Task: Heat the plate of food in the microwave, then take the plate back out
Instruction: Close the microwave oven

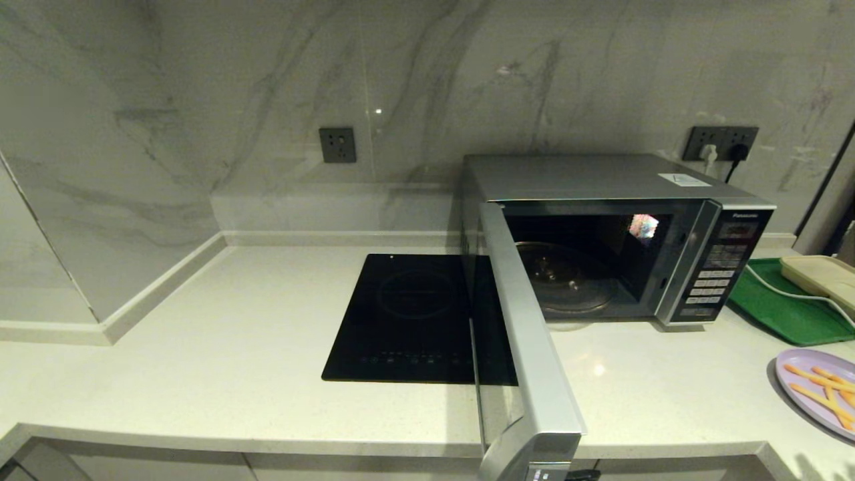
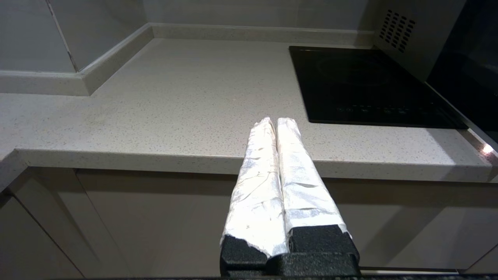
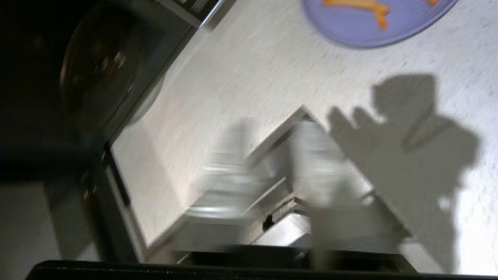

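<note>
The silver-grey microwave (image 1: 601,180) stands at the back right with its door (image 1: 528,347) swung wide open toward me. Its glass turntable (image 1: 568,277) carries nothing. The lavender plate of food (image 1: 818,391), with thin orange fries on it, rests on the counter at the far right. It also shows in the right wrist view as a plate (image 3: 362,27) beyond the fingers. My right gripper (image 3: 276,128) is well above the counter's front edge near the door's outer end, open and blurred, with nothing held. My left gripper (image 2: 276,120) is shut and empty, well above the counter on the left.
A flat black cooktop (image 1: 407,314) is set into the counter, left of the open door. A green tray (image 1: 788,307) holding a beige container (image 1: 821,274) and a white cable sits right of the microwave. Marble walls close off the back and left.
</note>
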You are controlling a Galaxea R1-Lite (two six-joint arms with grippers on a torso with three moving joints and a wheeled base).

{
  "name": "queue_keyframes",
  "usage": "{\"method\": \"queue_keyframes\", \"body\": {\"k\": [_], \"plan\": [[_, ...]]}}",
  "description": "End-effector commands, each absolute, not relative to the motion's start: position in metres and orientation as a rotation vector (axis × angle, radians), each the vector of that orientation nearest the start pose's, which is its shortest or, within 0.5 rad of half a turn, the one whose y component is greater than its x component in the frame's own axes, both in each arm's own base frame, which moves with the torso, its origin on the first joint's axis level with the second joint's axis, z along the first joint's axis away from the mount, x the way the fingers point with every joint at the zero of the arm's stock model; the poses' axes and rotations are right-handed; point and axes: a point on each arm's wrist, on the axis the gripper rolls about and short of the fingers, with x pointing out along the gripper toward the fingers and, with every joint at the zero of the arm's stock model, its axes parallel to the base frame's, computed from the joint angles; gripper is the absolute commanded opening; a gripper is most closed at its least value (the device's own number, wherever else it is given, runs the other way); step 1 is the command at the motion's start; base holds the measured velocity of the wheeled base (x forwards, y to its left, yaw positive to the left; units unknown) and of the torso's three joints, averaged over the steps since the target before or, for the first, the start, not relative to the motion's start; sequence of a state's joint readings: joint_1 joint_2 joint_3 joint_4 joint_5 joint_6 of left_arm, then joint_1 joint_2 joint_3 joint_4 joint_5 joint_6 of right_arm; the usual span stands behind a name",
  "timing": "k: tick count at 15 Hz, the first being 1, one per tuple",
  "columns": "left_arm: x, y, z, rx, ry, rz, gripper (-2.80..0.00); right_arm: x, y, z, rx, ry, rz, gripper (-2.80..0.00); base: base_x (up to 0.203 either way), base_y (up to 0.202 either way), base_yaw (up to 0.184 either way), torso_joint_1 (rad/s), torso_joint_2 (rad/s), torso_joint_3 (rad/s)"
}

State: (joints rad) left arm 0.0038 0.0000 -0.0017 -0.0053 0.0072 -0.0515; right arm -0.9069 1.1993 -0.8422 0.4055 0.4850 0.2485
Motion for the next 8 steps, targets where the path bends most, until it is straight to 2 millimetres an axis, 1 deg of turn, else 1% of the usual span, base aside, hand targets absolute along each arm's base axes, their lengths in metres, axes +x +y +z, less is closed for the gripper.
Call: {"method": "queue_keyframes", "body": {"k": [1, 5, 8], "plan": [[-0.023, 0.000, 0.076, -0.052, -0.010, 0.012, -2.80, 0.070, -0.068, 0.252, 0.676, 0.528, -0.418, -2.80, 0.000, 0.000, 0.000, 0.000, 0.00, 0.000], [-0.023, 0.000, 0.077, -0.052, -0.009, 0.012, -2.80, 0.050, -0.034, 0.291, 0.653, 0.569, -0.303, -2.80, 0.000, 0.000, 0.000, 0.000, 0.00, 0.000], [-0.023, 0.000, 0.077, -0.052, -0.008, 0.011, -2.80, 0.031, -0.009, 0.318, 0.604, 0.611, -0.155, -2.80, 0.000, 0.000, 0.000, 0.000, 0.00, 0.000]]}}
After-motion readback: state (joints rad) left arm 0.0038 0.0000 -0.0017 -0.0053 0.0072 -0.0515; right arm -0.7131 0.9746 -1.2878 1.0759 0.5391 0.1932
